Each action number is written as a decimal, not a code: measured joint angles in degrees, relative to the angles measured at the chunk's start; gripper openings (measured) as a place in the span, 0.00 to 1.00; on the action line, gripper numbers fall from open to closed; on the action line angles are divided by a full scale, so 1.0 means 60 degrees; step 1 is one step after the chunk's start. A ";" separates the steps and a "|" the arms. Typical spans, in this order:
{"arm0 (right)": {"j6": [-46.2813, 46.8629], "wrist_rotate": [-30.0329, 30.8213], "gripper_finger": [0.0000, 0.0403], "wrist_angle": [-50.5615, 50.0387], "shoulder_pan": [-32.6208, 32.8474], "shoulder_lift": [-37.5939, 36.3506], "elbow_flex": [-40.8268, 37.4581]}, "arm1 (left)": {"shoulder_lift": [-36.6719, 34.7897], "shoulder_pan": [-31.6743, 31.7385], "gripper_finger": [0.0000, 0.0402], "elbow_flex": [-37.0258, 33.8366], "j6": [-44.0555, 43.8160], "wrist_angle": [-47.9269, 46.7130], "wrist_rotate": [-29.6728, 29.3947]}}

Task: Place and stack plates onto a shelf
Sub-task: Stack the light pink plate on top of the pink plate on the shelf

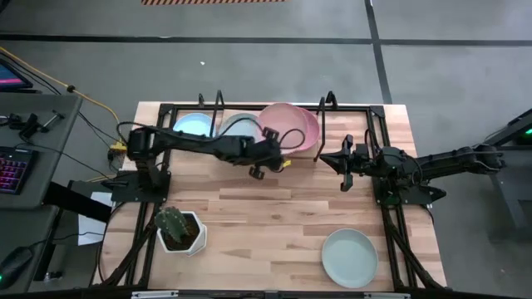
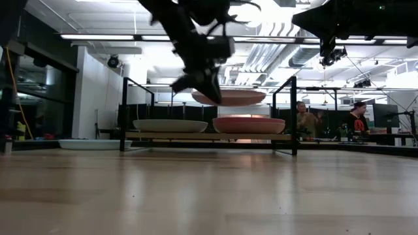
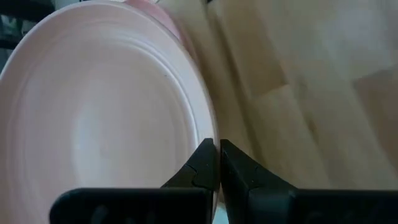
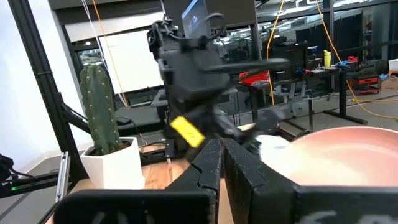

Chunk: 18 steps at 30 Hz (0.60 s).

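My left gripper [image 1: 273, 152] [image 3: 214, 146] is shut on a pink plate [image 1: 287, 124] [image 2: 230, 97], which hovers over the right end of the light-wood shelf [image 2: 196, 136]. Right under it, a second pink plate [image 2: 249, 125] sits on the shelf plank. A pale mint plate [image 1: 239, 124] [image 2: 170, 125] rests on the plank to its left. A light blue plate [image 1: 191, 124] [image 2: 91, 144] lies on the table past the shelf's left end. Another pale green plate [image 1: 349, 256] lies near the table's near right corner. My right gripper [image 1: 343, 163] [image 4: 219, 146] waits shut to the right of the shelf, holding nothing. My left gripper pinches the upper pink plate's rim [image 3: 210, 134] between its two fingers, on the plate's near left side [image 1: 277, 143]. The fingers come from the table's left, slanting down. The plate is lifted clear and roughly level above the lower pink plate.
A white pot with a cactus [image 1: 179, 228] stands near the table's near left edge. A black tube frame [image 1: 378, 124] runs around the tabletop. Black upright brackets [image 2: 292, 114] stand at the shelf's ends. Bare wood [image 1: 266, 224] lies in the table's middle. People [image 2: 356, 121] show far behind.
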 joint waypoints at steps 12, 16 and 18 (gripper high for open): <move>0.0077 -0.0004 0.02 -0.0142 0.0000 -0.0003 0.0000 | 0.0866 0.1024 0.00 0.0977 0.0183 0.0340 0.2439; 0.0116 -0.0004 0.02 -0.0157 0.0000 -0.0004 0.0000 | 0.0861 0.1203 0.02 0.0977 0.0183 0.0827 0.2615; 0.0226 -0.0004 0.02 -0.0151 0.0000 -0.0003 0.0000 | 0.0861 0.1271 0.03 0.0977 0.0183 0.1065 0.2616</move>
